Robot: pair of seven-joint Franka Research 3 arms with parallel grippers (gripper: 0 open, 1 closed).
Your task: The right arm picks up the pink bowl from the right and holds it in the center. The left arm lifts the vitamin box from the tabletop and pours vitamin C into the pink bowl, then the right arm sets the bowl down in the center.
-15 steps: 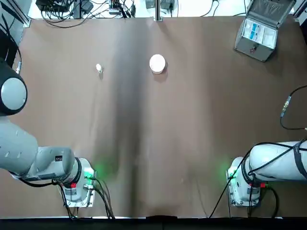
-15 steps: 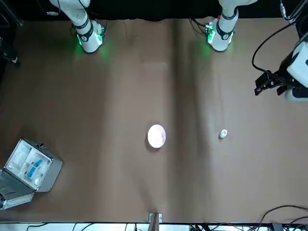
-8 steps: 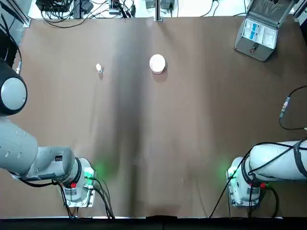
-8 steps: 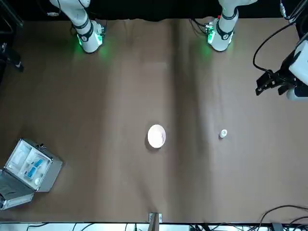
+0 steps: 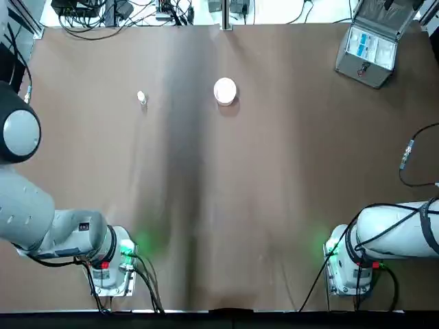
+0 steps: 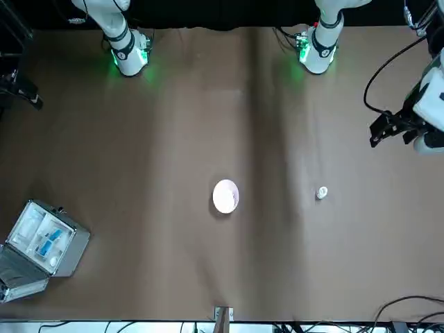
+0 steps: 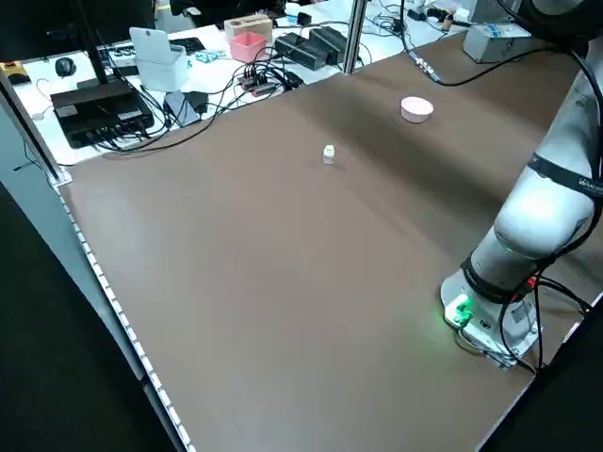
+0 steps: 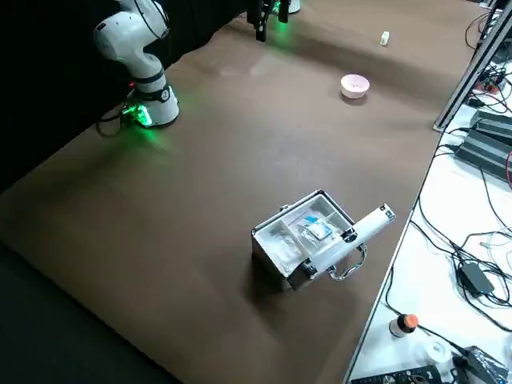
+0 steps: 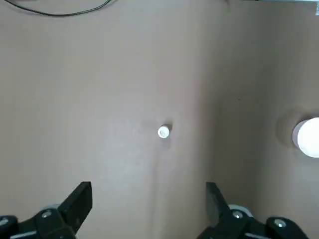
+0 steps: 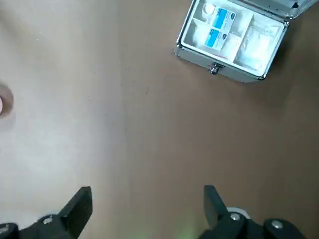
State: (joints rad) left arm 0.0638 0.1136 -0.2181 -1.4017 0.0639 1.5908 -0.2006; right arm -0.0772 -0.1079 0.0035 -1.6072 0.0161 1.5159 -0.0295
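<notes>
The pink bowl [image 5: 225, 91] [image 6: 225, 196] stands upright on the tabletop [image 5: 274, 192], far from the bases and near the middle. The vitamin box [image 5: 141, 97] [image 6: 322, 193] stands on the table to the bowl's left, apart from it. My left gripper [image 9: 148, 199] [image 6: 392, 128] hovers open high over the table's left side, with the vitamin box [image 9: 163, 131] below it and the bowl [image 9: 309, 138] off to one side. My right gripper [image 10: 145, 201] hangs open and empty high over the right side, and the open case and the bowl's edge [image 10: 4, 105] show in its view.
An open grey hinged case [image 5: 370, 44] [image 10: 232, 40] with blue-white contents sits at the far right corner. Cables and devices [image 7: 188, 75] crowd the bench beyond the far edge. A loose black cable [image 5: 411, 157] hangs by the right edge.
In the front view the left gripper has drifted slightly away from the bases. The bowl, the vitamin box and the case have not moved.
</notes>
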